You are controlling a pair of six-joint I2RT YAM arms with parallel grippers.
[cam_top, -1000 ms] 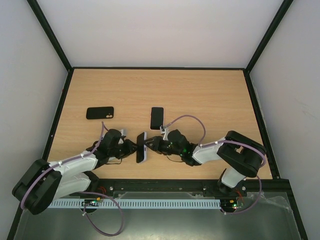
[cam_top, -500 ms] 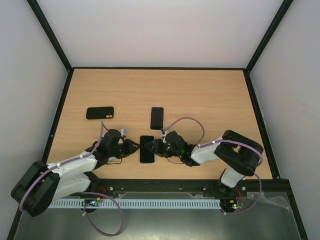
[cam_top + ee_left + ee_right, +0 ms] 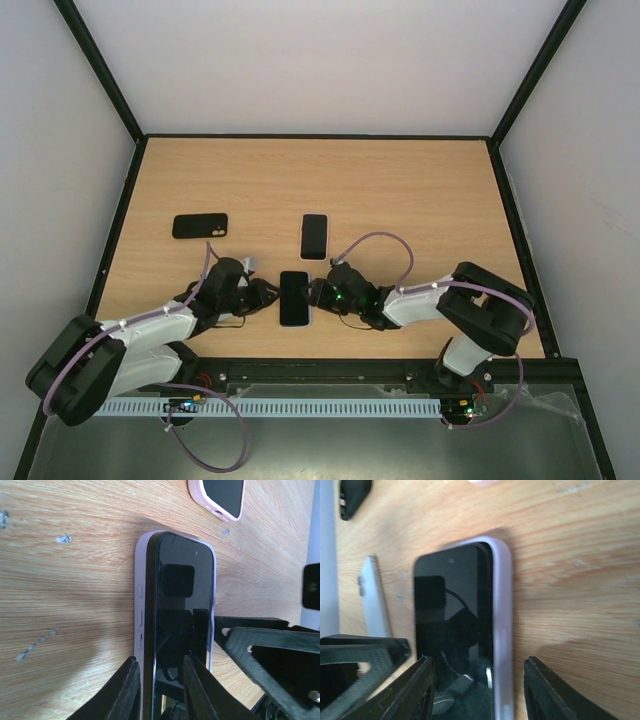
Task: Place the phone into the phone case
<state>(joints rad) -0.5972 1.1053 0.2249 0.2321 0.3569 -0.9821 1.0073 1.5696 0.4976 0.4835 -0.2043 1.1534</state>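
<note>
A black phone sits in a lilac phone case [image 3: 294, 298], flat on the table and screen up, between my two grippers. It also shows in the left wrist view [image 3: 175, 610] and the right wrist view [image 3: 460, 625]. My left gripper [image 3: 264, 294] is at its left side. In the left wrist view its jaws are partly open [image 3: 161, 687], one finger beside the case's left wall and the other over the screen. My right gripper [image 3: 318, 293] is open [image 3: 479, 690], with one finger over the screen and the other beside the case's right wall.
A second phone in a pink case [image 3: 314, 236] lies just beyond; its corner shows in the left wrist view [image 3: 220, 497]. A black case [image 3: 200, 226] lies at the left. The table's front edge is close behind both grippers.
One second ago the phone stood on its edge between the grippers; it now lies flat, screen up. The right gripper has drawn back slightly to the right.
</note>
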